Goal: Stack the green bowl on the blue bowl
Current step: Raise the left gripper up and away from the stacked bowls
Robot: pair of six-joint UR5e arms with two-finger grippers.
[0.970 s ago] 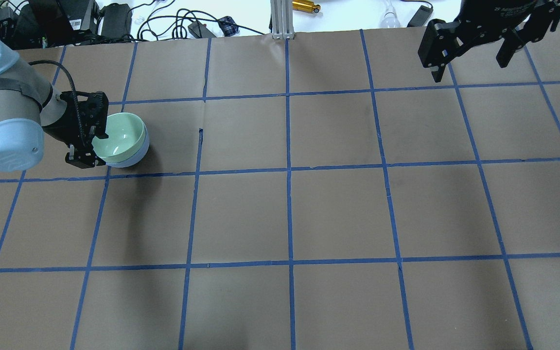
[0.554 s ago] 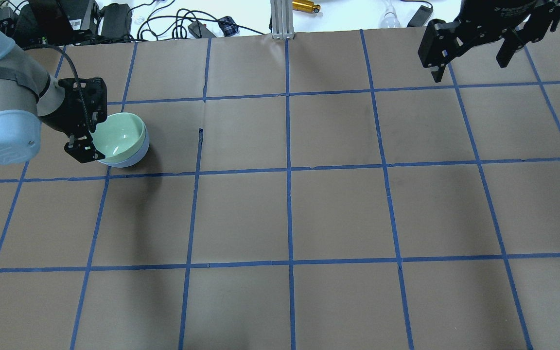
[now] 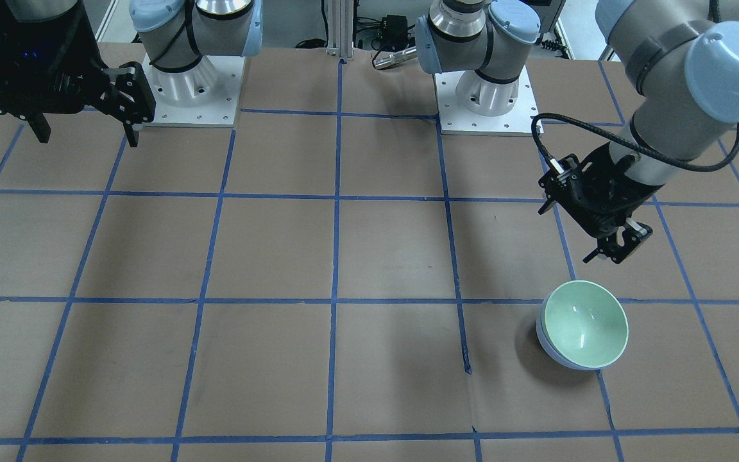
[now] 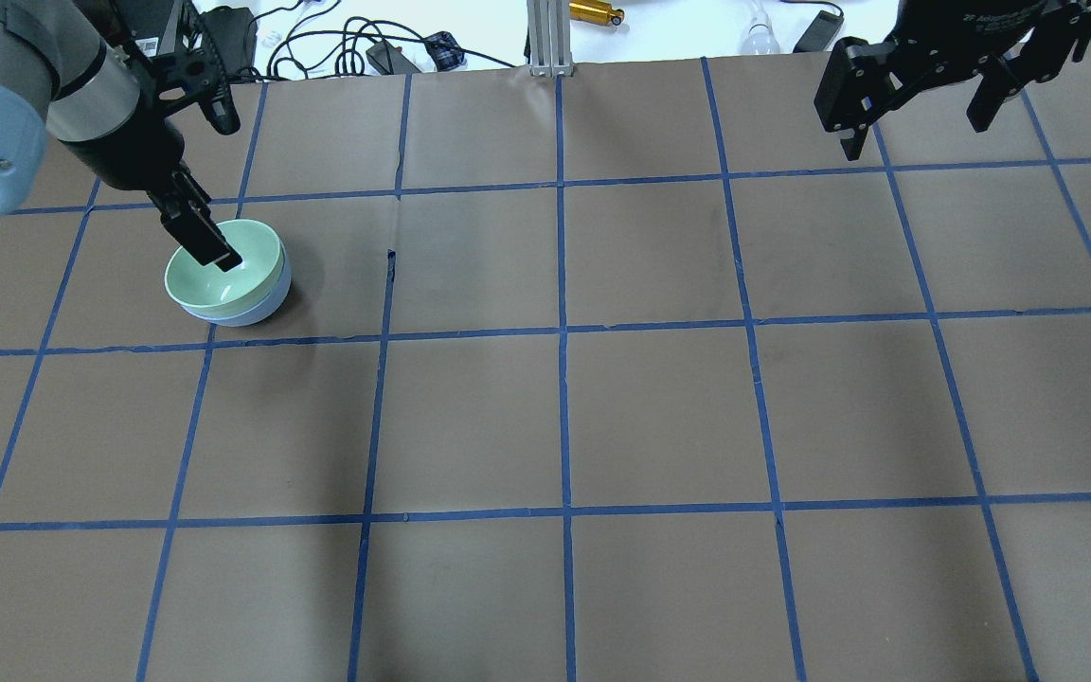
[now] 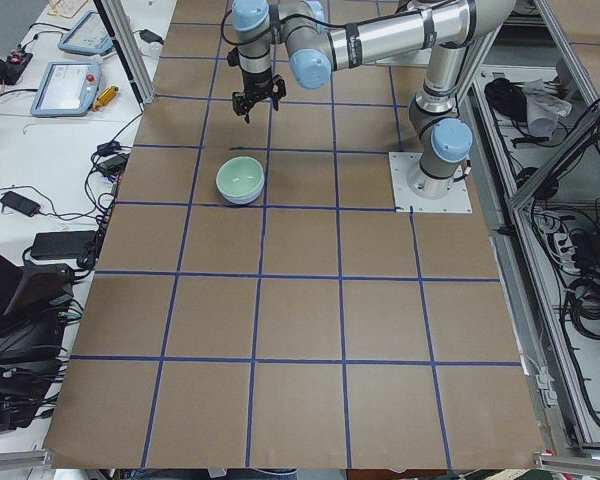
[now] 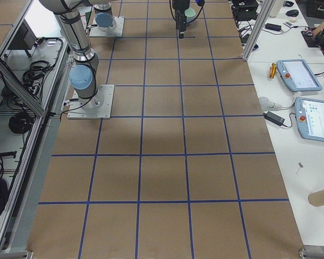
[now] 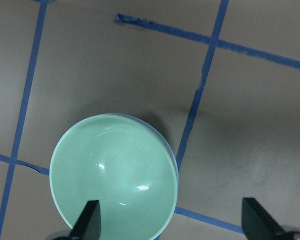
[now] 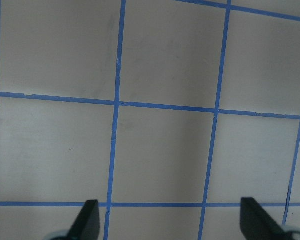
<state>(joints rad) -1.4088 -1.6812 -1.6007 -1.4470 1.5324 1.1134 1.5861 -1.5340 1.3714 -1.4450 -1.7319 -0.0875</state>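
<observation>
Left gripper (image 7: 172, 223) hangs with its fingers spread wide, clasping nothing, above and clear of the 2 bowls. The green bowl (image 4: 247, 270) sits nested upright inside the blue bowl (image 4: 263, 308), 1 of each, on the robot's left side of the table (image 4: 659, 417). The right gripper (image 8: 172, 223), well apart from them, is likewise spread wide around nothing. Any lettering on its body is unreadable.
</observation>
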